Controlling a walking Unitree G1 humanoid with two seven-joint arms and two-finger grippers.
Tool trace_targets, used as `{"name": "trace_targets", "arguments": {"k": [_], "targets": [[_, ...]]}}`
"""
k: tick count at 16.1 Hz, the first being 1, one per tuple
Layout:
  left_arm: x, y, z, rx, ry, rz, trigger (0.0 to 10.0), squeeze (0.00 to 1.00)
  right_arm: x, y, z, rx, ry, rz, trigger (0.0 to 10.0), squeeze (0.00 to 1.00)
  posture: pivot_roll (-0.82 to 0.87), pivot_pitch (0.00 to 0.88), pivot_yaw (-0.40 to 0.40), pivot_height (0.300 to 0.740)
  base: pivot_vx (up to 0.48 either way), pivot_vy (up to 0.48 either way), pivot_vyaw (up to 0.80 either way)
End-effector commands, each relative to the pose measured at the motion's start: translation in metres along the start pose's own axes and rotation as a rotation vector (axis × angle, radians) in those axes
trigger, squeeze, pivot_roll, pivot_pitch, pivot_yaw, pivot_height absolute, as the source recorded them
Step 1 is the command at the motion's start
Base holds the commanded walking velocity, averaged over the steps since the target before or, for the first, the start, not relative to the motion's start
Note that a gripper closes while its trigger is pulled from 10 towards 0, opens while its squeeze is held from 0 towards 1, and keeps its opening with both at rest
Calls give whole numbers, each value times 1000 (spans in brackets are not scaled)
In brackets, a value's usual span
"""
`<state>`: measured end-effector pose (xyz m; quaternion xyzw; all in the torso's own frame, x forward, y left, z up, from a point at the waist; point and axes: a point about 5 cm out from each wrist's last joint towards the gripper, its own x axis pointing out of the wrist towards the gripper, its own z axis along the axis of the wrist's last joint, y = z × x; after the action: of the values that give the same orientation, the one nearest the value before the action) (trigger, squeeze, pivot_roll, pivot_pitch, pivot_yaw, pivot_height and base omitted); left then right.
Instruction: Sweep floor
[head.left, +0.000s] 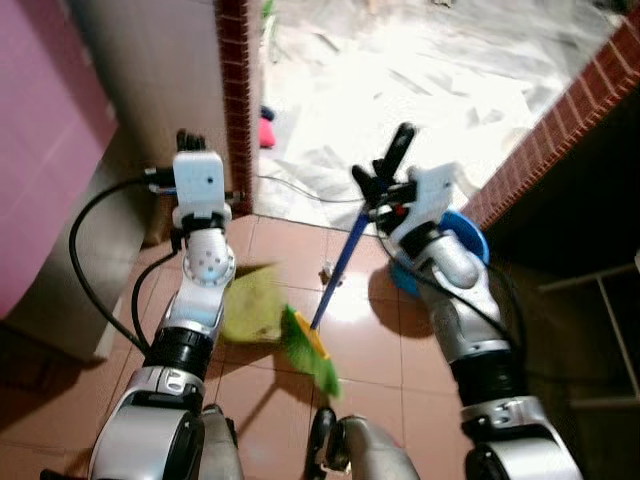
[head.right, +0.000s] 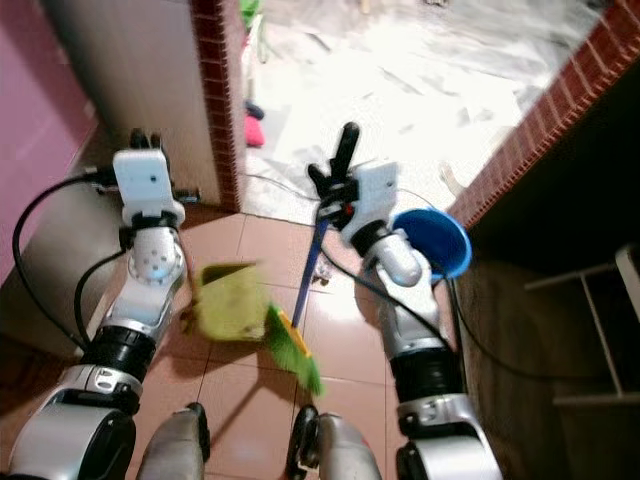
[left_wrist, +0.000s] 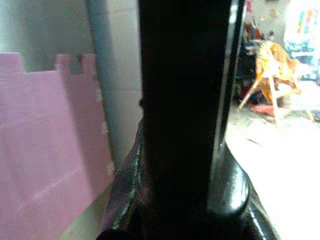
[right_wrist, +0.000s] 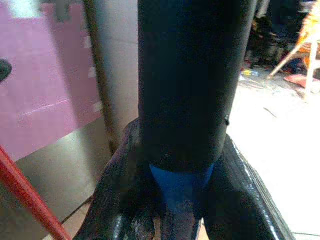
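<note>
My right gripper (head.left: 385, 182) is shut on a broom, just below its black top grip (right_wrist: 190, 75). The blue shaft (head.left: 340, 262) slants down to green bristles (head.left: 312, 352) resting on the terracotta tiles between my arms. My left gripper (head.left: 190, 142) is raised beside the brick pillar, its fingers (left_wrist: 125, 190) shut around a black handle (left_wrist: 185, 100). A blurred yellow-green dustpan (head.left: 250, 305) hangs low next to the left arm, close to the bristles. The arm hides the link between the handle and the pan.
A blue bucket (head.right: 435, 242) stands behind my right arm. A brick pillar (head.left: 235, 100) and a pink board (head.left: 40, 130) close off the left. A low brick wall (head.left: 570, 110) and a white frame (head.left: 610, 330) line the right. Beyond lies a bright marble floor with a cable (head.left: 300, 190).
</note>
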<state>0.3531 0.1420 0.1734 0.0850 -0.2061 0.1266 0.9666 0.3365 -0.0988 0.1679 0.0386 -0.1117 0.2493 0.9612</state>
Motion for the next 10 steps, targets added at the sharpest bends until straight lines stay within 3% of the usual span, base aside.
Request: {"name": "trace_targets", "arguments": {"k": [1,3,10], "targets": [[9,2,16,11,-78,-7,10000,0,0,0,3,-10,-31,-14,10000,0,-25,73,-105,740,0,0,631],[14,2,21,8,-93,-14,10000,0,6,-1,11,-94,-73,-43,10000,0,-21,62,-96,740,0,0,0],[15,2,30,-11,-101,-40,10000,0,13,-6,21,-135,-130,-105,10000,0,-21,54,-90,740,36,0,0]]}}
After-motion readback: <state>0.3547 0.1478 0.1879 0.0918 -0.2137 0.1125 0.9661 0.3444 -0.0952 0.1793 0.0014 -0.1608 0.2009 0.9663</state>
